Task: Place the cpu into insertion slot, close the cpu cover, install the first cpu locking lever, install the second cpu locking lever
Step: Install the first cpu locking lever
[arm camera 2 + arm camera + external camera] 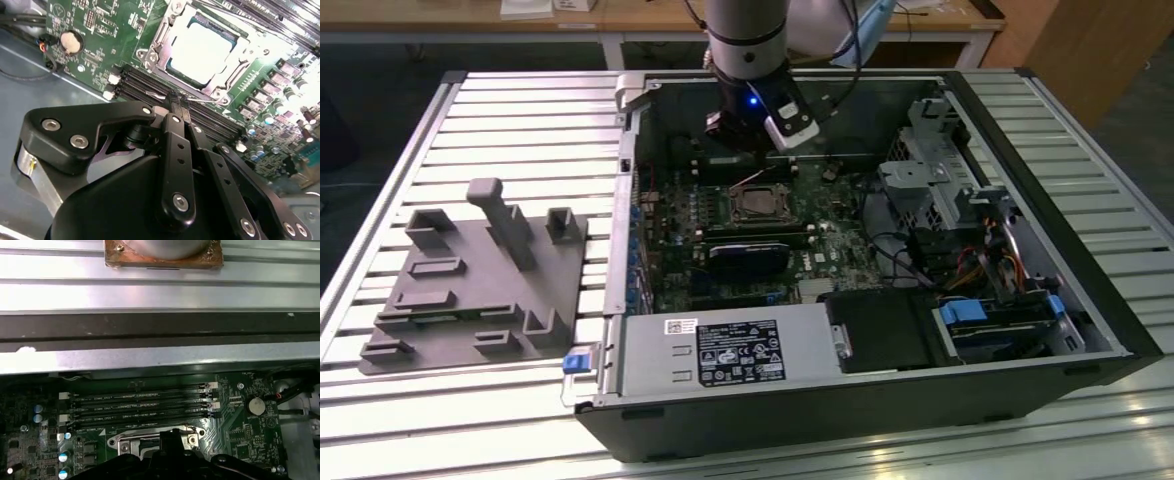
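On the slatted tabletop (480,90), a grey moulded fixture (467,290) lies well to the exterior view's left of the insertion slot (755,206). The slot itself sits in the green board inside the open computer case (854,420). The black-labelled power supply (734,352) lies on the near side of the slot, and the metal drive cage (934,180) is to the exterior view's right of it. The arm comes down into the case just behind the slot and carries the claw (747,150) low over the board. In the second wrist view the cpu (200,47) is already seated in the slot, its pale metal top showing through the window of the cpu cover (159,42). The cover lies flat over the chip, so I judge the first two steps done. The claw (179,102) is clenched, its two fingertips (173,104) pressed close together right at a thin wire locking lever (205,99). That lever runs along the slot's edge beside the memory slots (135,85). Whether the tips actually pinch the wire or only touch it, I cannot tell. The lever is still partly raised and not latched, so the lever work seems under way, and the second lever's state cannot be made out. In the first wrist view the claw (170,436) sits at that same edge of the slot.
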You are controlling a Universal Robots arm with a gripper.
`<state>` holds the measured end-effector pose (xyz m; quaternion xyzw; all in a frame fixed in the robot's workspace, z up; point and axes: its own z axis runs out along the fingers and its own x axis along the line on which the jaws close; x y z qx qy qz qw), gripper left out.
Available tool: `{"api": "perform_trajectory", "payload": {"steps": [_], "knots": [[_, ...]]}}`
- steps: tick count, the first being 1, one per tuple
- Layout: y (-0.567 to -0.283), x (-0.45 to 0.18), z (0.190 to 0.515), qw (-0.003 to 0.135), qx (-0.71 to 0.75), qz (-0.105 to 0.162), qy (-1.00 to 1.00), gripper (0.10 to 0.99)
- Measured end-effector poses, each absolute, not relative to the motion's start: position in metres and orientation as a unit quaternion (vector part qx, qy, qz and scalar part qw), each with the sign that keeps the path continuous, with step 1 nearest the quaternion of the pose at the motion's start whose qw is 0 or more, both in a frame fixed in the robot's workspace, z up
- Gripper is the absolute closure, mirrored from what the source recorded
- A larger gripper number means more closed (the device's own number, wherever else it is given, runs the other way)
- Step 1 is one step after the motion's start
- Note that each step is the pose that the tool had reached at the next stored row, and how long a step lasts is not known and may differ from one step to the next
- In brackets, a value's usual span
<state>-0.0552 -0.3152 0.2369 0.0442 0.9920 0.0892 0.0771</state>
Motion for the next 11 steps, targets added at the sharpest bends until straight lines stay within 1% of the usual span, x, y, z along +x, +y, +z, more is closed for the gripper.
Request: {"api": "perform_trajectory", "payload": {"steps": [11], "knots": [[-0.3145,-0.0525,0.2309,0.082,0.095,0.085,0.988,0.98]]}}
